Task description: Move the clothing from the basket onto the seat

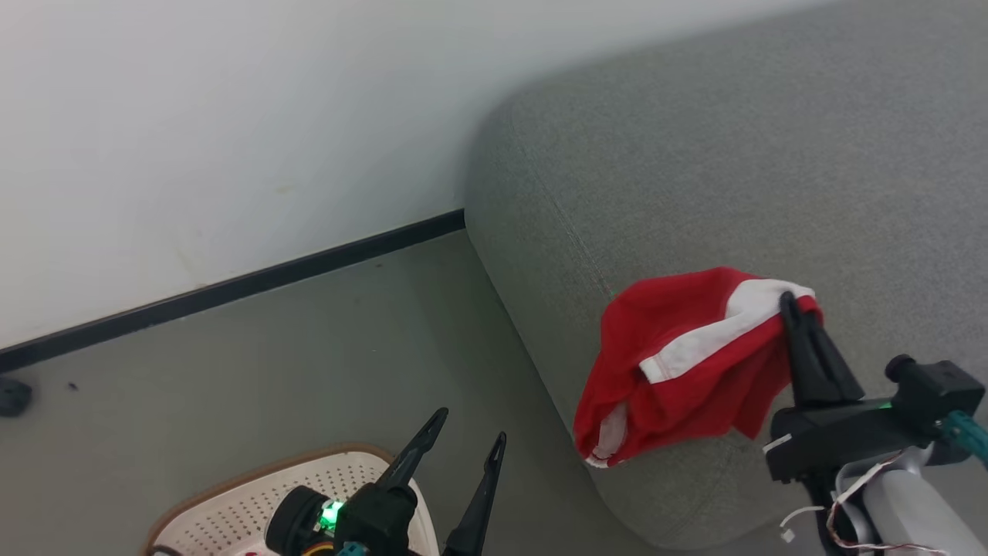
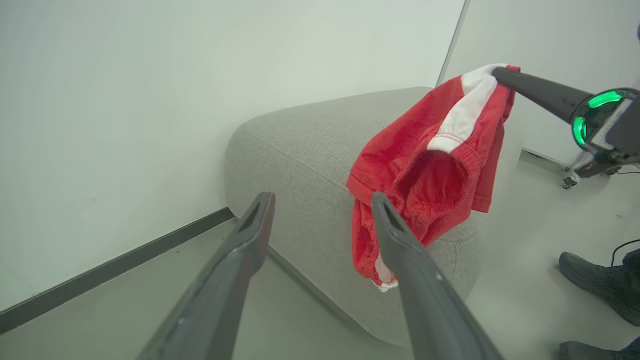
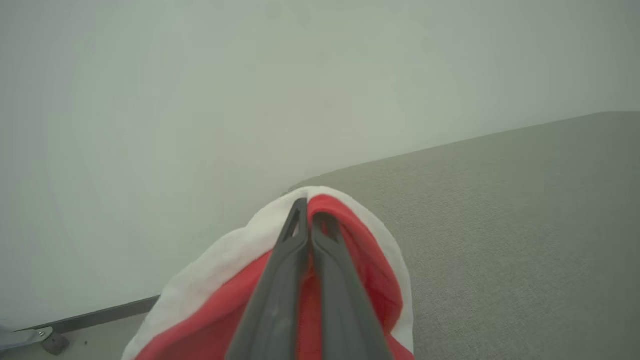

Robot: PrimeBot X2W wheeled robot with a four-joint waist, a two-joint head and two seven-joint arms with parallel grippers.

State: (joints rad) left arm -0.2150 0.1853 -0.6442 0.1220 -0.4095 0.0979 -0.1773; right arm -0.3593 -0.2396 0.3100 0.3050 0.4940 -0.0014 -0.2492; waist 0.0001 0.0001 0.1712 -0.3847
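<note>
While pinched by its white stripe, red garment [image 1: 679,363] hangs from right claw [image 1: 787,297], whose fingers are pressed fully together on the cloth. It is above the seat [image 1: 772,154], at the rounded corner nearest the basket [image 1: 231,480]. Lower folds hang down along the seat's side face; contact cannot be told.

Left claw [image 1: 471,425]: spread wide, holding nothing, fingers over the floor between basket and seat.

Hazard, judged: released here, much of the cloth lies past the seat's edge and would likely slide to the floor [image 1: 309,347].

Secondary hazard: fabric snagging on a finger at opening.
</note>
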